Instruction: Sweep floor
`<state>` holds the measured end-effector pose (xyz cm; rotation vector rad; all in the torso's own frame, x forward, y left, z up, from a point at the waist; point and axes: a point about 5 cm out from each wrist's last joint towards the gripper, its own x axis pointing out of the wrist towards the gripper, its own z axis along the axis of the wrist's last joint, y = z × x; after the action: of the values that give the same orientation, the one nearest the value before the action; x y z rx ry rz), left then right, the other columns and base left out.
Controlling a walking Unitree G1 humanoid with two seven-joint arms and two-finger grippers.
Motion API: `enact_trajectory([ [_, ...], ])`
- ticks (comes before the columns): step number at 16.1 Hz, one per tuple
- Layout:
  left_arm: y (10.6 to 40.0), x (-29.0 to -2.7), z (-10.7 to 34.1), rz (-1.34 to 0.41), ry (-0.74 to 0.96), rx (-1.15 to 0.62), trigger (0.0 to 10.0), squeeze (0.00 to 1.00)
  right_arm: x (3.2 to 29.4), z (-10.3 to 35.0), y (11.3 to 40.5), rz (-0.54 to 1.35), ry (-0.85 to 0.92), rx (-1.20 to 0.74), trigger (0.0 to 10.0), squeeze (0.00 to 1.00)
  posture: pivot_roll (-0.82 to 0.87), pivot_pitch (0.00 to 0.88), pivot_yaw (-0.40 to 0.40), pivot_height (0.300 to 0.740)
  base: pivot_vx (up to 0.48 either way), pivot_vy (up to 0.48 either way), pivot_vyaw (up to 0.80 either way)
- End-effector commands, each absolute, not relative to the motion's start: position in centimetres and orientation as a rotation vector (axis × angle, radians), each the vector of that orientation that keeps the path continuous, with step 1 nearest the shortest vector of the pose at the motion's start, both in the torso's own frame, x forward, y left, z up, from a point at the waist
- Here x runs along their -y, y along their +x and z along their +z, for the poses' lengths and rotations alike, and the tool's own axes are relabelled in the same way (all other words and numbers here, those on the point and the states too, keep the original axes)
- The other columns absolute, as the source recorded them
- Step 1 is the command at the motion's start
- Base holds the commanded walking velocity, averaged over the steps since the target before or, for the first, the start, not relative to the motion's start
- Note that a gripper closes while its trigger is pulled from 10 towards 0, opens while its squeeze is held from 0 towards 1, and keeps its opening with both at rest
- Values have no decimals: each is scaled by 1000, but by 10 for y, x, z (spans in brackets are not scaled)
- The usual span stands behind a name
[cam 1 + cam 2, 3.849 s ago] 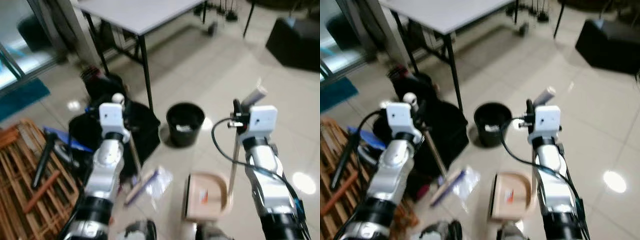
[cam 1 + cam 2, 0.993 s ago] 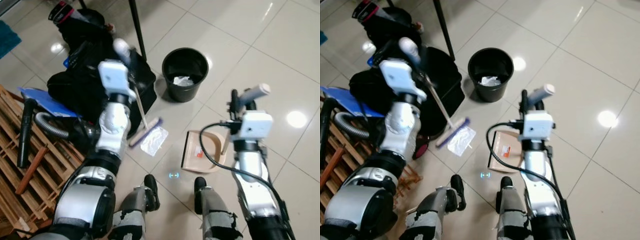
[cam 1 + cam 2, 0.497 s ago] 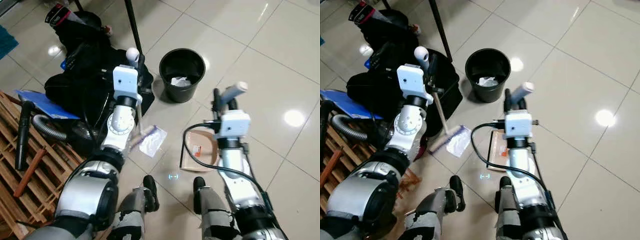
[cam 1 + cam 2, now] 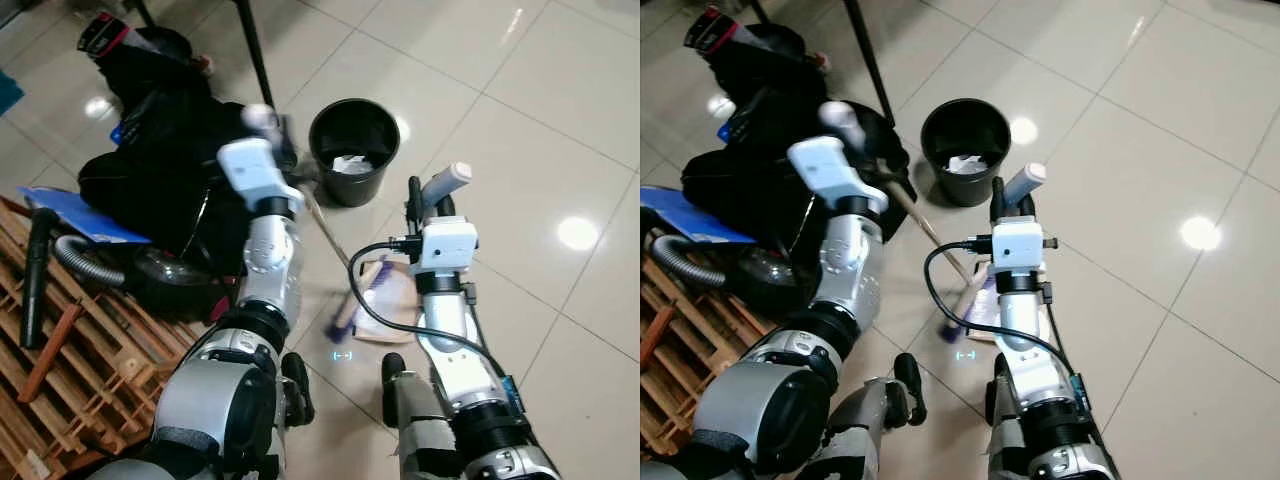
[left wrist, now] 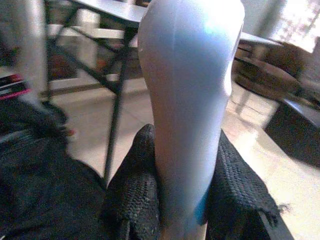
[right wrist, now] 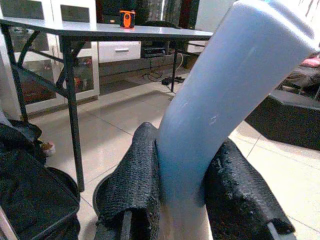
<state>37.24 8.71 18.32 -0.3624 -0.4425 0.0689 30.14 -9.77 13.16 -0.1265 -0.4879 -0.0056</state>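
My left gripper (image 4: pixel 272 132) is shut on the broom's pale handle (image 5: pixel 187 95), whose rounded top pokes out between the black fingers (image 5: pixel 134 186). The wooden stick slants down to the right. Its purple brush head (image 4: pixel 348 308) rests on the tiles at the left edge of the beige dustpan (image 4: pixel 398 296). My right gripper (image 4: pixel 427 203) is shut on the dustpan's upright pale handle (image 6: pixel 222 85), well above the pan. A black bin (image 4: pixel 352 148) with crumpled paper inside stands just beyond both. I cannot make out any litter on the floor by the brush.
Black bags (image 4: pixel 165 150) and a vacuum hose (image 4: pixel 75 255) lie to the left, with wooden slats (image 4: pixel 60 370) nearer me. A table leg (image 4: pixel 252 50) rises behind the bags. My feet (image 4: pixel 395 372) stand just below the dustpan. Glossy tiles (image 4: pixel 540 150) stretch to the right.
The broom head has swept right, from beside the clear wrapper to the dustpan's edge. The wrapper is gone from the floor left of the pan. The dustpan has barely moved.
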Motion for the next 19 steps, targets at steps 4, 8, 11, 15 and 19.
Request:
enact_trajectory([
  [4,379,-81,209,110,-489,486,10000,0,88,96,297,-47,73,231,10000,0,-31,370,106,740,0,0,0],
  [8,390,-95,227,9,-333,511,10000,0,110,107,296,-99,104,263,10000,0,-26,303,93,740,0,0,0],
  [11,399,-125,250,-118,-208,524,10000,0,143,115,293,-167,85,278,10000,0,-26,213,80,740,0,0,0],
  [15,403,-145,261,-181,-110,466,10000,0,160,126,295,-167,63,288,10000,0,-40,128,70,740,0,0,0],
  [19,398,-156,259,-276,36,401,10000,0,167,141,296,-121,59,281,10000,0,-46,67,76,740,0,0,0],
])
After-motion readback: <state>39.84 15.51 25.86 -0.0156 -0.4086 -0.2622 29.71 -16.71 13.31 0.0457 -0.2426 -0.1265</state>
